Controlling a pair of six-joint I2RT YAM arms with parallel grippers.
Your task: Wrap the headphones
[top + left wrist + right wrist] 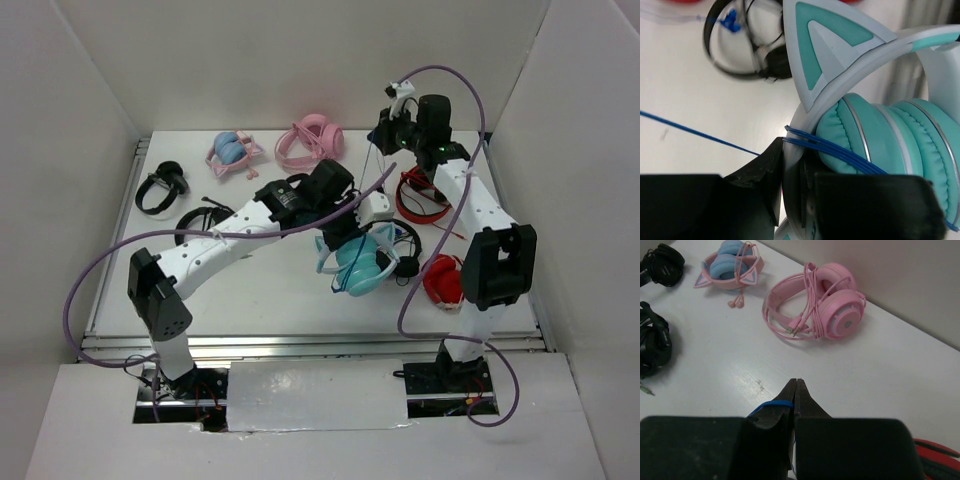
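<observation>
Headphones: teal cat-ear headphones (362,268), centre of the top view, under the left wrist.
Left claw: left gripper (795,166) clenched on their pale headband, beside an ear cup.
Cable: blue cable (840,150), strands looped across the headband.
Right claw: right gripper (795,390) pinched tight on the cable, upper right of the top view.
Table: table (270,295) bears a pink pair (310,142) and a pink-and-blue pair (232,152) at upper centre, a black pair (160,187) at left, and a red pair (442,282) at right.

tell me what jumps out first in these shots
The teal cat-ear headphones dominate the middle of the scene, their pale headband clamped in the left gripper with a few turns of blue cable across it. The right gripper, raised toward the far side, is shut on that cable. An all-pink pair lies beyond it.
</observation>
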